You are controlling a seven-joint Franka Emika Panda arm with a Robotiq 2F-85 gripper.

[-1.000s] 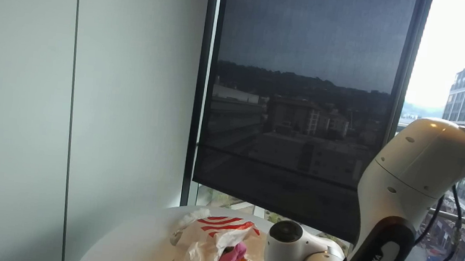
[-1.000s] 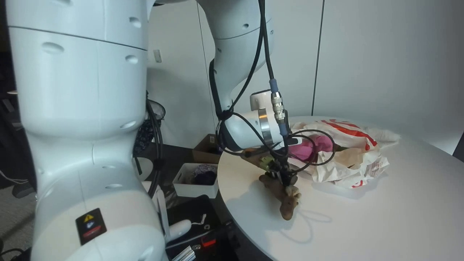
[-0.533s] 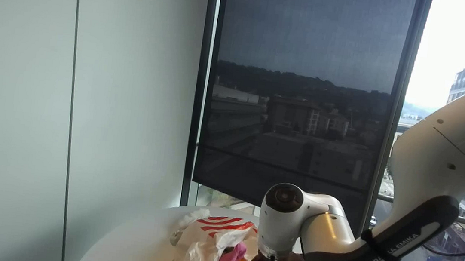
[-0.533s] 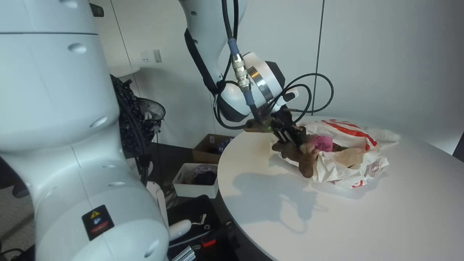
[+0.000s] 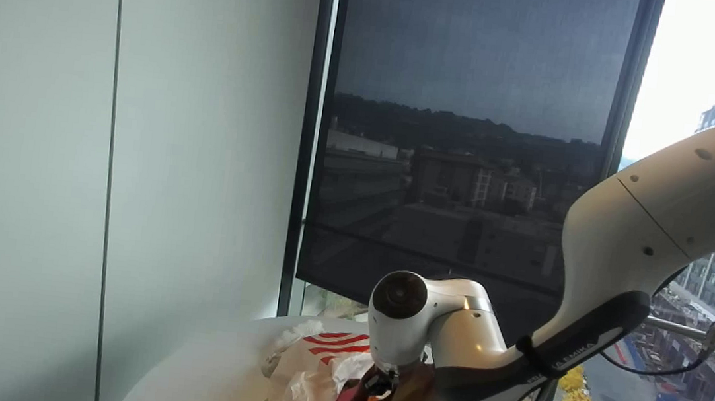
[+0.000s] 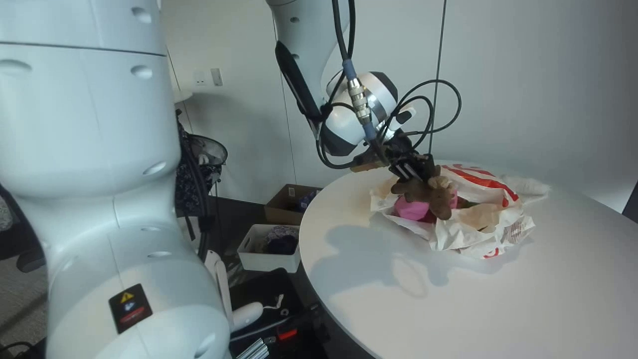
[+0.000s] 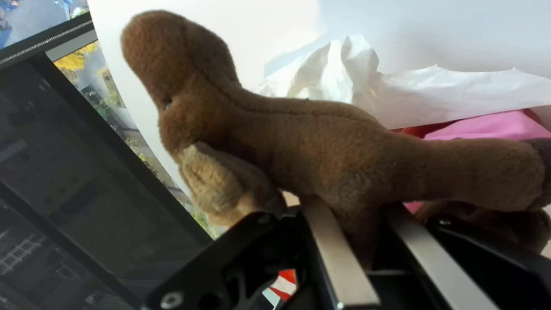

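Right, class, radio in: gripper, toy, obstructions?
Gripper shut on brown plush toy. Held at mouth of white bag, contact unclear. Pink item in opening.

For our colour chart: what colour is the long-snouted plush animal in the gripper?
The plush animal is mostly brown, clearest in the wrist view.

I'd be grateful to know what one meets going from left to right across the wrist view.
Dark window shade, brown plush toy's head, white bag's crumpled peak, pink item, partly hidden.

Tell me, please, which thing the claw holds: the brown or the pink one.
The brown plush toy: the claw grips it; the pink thing lies in the bag.
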